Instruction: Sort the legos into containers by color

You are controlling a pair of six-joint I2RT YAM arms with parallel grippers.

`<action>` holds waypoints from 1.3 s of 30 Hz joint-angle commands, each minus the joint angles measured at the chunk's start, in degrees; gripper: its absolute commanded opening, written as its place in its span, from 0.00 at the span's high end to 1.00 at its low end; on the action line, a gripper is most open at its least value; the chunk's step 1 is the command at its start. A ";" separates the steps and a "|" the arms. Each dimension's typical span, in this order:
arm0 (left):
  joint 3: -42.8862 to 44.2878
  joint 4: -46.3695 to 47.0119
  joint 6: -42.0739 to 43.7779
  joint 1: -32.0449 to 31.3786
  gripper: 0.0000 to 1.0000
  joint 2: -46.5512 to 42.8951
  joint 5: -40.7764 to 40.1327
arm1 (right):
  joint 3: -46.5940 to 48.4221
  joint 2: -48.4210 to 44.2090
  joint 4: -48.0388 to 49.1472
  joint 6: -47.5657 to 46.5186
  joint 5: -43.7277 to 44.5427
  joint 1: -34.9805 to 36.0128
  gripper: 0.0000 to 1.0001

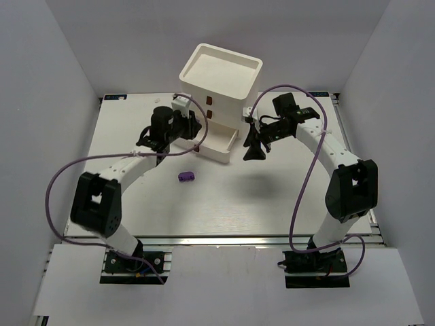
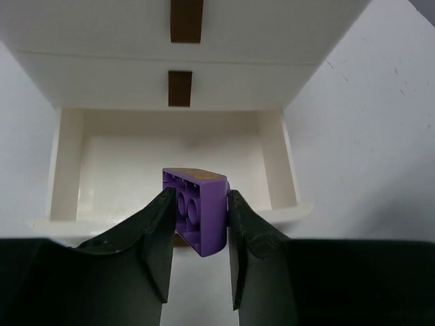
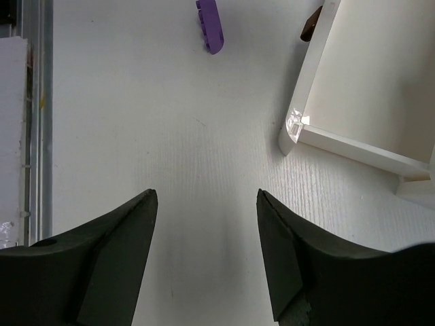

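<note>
Clamping a purple brick (image 2: 199, 210) at the front of the open bottom drawer (image 2: 68, 170), the left jaws hold it tilted; released early, it could strike the drawer's front lip and drop outside. Only the other views show a second purple brick (image 3: 211, 26) lying on the tabletop (image 3: 136, 122); the right jaws stand apart, empty.

From above, the left gripper (image 2: 200, 197) shows over the open drawer, but the purple lego (image 2: 198, 207) it pinches can't be made out there at all. Up close, that lego's sides disappear behind the fingers (image 2: 160, 238), and it covers nearly all of the brown pull (image 3: 311, 24) on the open drawer (image 2: 68, 170). The top pull (image 2: 187, 19) on the chest (image 1: 219, 85) is cut by the picture's edge. At the right wrist, the second purple lego (image 3: 211, 26) runs off the top edge, the drawer off the right.
</note>
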 commanded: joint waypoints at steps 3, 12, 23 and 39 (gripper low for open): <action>10.05 1.55 -3.83 0.30 0.51 12.24 0.06 | 1.83 -0.76 -0.83 -0.10 -0.87 0.23 0.34; 15.35 -0.11 -5.68 0.30 0.34 13.41 0.05 | 0.34 -1.99 -3.19 -6.50 -2.27 1.02 0.27; 1.33 -13.73 -17.45 1.88 0.93 -13.88 -14.87 | -5.99 2.39 22.59 -4.01 6.40 18.48 0.11; -11.19 -41.86 -30.99 2.41 0.20 -51.29 -30.00 | 11.31 27.53 36.45 20.11 32.88 30.11 0.11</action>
